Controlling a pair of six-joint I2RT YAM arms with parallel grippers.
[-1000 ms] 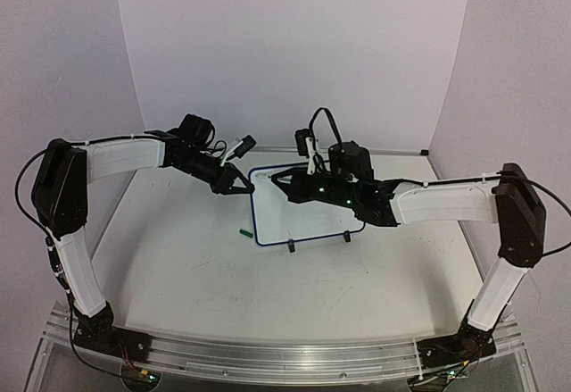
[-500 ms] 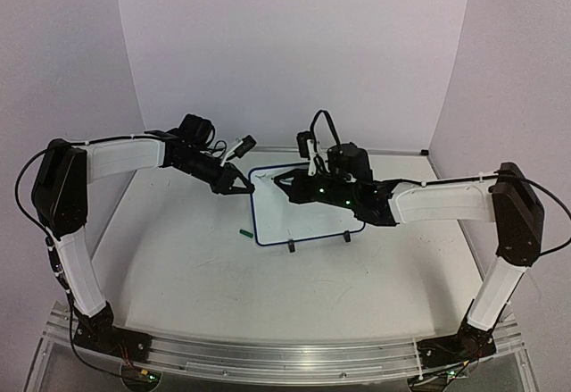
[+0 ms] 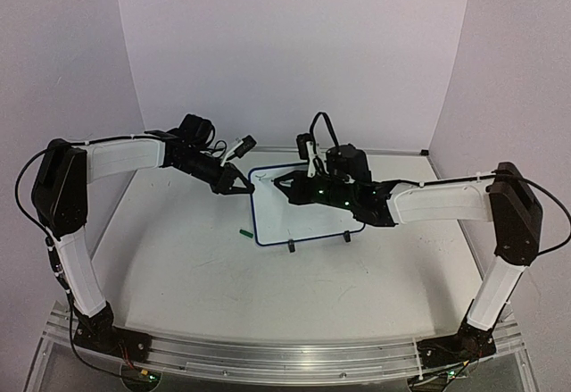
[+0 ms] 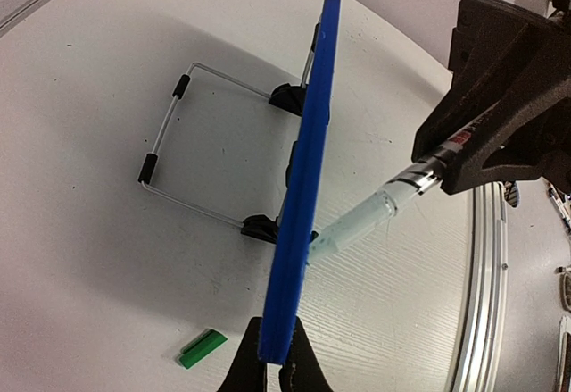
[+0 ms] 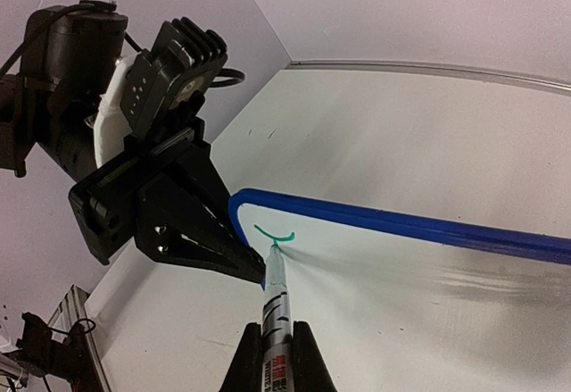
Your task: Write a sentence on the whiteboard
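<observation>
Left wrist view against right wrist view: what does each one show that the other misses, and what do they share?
Only the left wrist view shows the wire stand behind the whiteboard and a small green piece lying on the table; the board is seen edge-on. Only the right wrist view shows the board's writing face, with a short green stroke near its corner and the tip of the marker at it. Both show the blue-rimmed board, the left claw clamped on its edge, and the right claw holding the marker.
</observation>
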